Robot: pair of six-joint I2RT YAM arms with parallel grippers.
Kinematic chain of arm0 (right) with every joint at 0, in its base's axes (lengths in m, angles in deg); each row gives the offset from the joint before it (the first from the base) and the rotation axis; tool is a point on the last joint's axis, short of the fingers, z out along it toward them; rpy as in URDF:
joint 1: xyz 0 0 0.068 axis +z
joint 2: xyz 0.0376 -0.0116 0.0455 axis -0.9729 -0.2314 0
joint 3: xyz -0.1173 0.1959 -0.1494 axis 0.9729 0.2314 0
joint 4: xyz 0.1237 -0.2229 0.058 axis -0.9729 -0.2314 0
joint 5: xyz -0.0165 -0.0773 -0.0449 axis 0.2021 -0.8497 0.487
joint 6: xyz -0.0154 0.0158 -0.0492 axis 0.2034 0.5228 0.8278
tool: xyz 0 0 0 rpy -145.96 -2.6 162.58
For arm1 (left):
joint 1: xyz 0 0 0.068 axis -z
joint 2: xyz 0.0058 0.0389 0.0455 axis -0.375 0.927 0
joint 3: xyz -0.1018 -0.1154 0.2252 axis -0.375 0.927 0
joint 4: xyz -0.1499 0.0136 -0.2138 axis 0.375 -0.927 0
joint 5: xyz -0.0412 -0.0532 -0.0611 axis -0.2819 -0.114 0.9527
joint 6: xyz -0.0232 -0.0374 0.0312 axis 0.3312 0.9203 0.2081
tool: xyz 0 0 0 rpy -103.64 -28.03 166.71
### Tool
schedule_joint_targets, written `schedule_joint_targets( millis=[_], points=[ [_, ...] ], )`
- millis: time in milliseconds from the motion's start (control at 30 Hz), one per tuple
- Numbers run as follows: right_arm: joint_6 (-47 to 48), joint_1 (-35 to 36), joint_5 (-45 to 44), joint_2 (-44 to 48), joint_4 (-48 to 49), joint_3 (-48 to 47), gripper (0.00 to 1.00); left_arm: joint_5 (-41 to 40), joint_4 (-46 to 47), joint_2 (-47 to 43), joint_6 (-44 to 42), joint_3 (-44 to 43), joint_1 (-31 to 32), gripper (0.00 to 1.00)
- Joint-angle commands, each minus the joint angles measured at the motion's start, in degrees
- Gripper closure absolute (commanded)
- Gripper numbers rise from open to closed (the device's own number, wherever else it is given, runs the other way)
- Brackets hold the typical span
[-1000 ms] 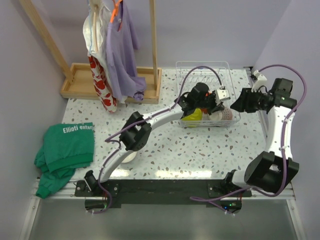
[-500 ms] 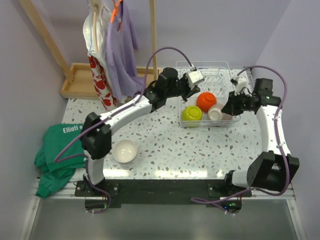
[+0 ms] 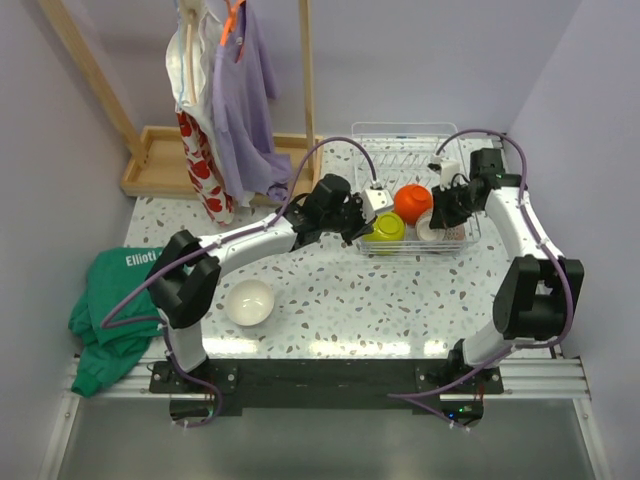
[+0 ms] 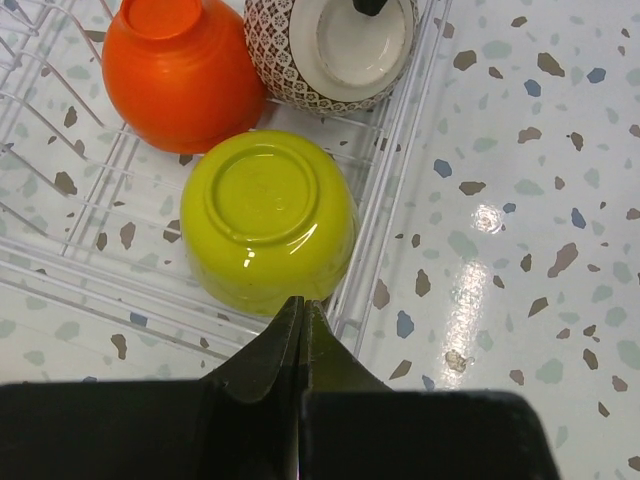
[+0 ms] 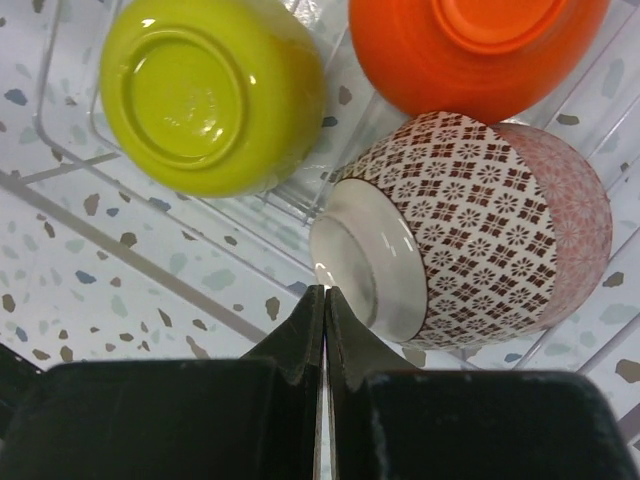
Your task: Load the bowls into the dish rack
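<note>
Shut and empty, the left pincer [image 4: 302, 312] and right pincer [image 5: 323, 297] are crowding the lime bowl [image 4: 268, 220] and patterned bowl [image 5: 470, 230] in the dish rack [image 3: 405, 145]; swinging toward the near-left pale bowl [image 3: 249, 301] is risking toppling them.

Three bowls are held in the clear wire dish rack [image 3: 405, 135]: a lime green bowl [image 3: 384, 228], overturned at the near left corner; a glossy orange-red bowl [image 3: 412, 202], overturned behind it; a brown-patterned, pinkish bowl [image 3: 437, 226], tipped sideways; a pale bowl [image 3: 249, 302] is seen upright on the surface [image 3: 400, 300], well apart.

A green garment [image 3: 125, 300] lies on the speckled table's [image 3: 400, 300] left edge, near a wooden stand [image 3: 160, 165] hung with clothes [image 3: 245, 110].
</note>
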Motion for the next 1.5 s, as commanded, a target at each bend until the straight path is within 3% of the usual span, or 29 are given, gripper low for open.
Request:
schedule_joint_targets(
  millis=[0, 467, 833, 1100, 1167, 1233, 1267, 1367, 1467],
  points=[
    [0.8, 0.3, -4.6, -1.0, 2.4, -3.5, 1.0, -0.6, 2.1, 0.5, -1.0, -0.3, -0.1, 1.0],
    [-1.4, 0.1, -16.2, -4.5, 5.0, -4.0, 1.0, -1.1, 2.1, 2.5, -1.5, -0.6, -0.1, 1.0],
    [-2.2, -0.2, -24.0, -2.2, 6.1, -4.2, 1.0, -2.5, 0.3, -2.5, -4.4, -0.7, -0.1, 1.0],
    [-2.4, 0.1, -17.7, 3.0, 3.5, -7.1, 1.0, -1.4, -5.9, -11.7, -8.4, 0.2, -0.1, 0.97],
    [-2.1, 0.6, -13.8, 6.8, 3.5, -6.3, 0.92, -1.2, -10.0, -16.2, -9.7, 0.4, -0.1, 0.91],
    [-0.8, 0.9, -8.5, 9.6, 3.6, -5.0, 0.82, -1.5, -13.2, -21.4, -12.2, 1.2, -0.1, 0.75],
    [0.1, 1.7, -3.3, 12.7, 4.5, -2.9, 0.7, -2.2, -16.6, -23.3, -12.9, 2.5, -0.1, 0.7],
    [1.4, 5.8, 4.2, 17.7, 6.7, 2.1, 0.49, -4.8, -24.8, -30.3, -17.8, 5.9, -1.0, 0.49],
    [1.2, 11.2, 7.2, 19.7, 8.3, 4.7, 0.45, -7.2, -33.6, -35.8, -21.5, 9.1, -3.4, 0.45]
  ],
)
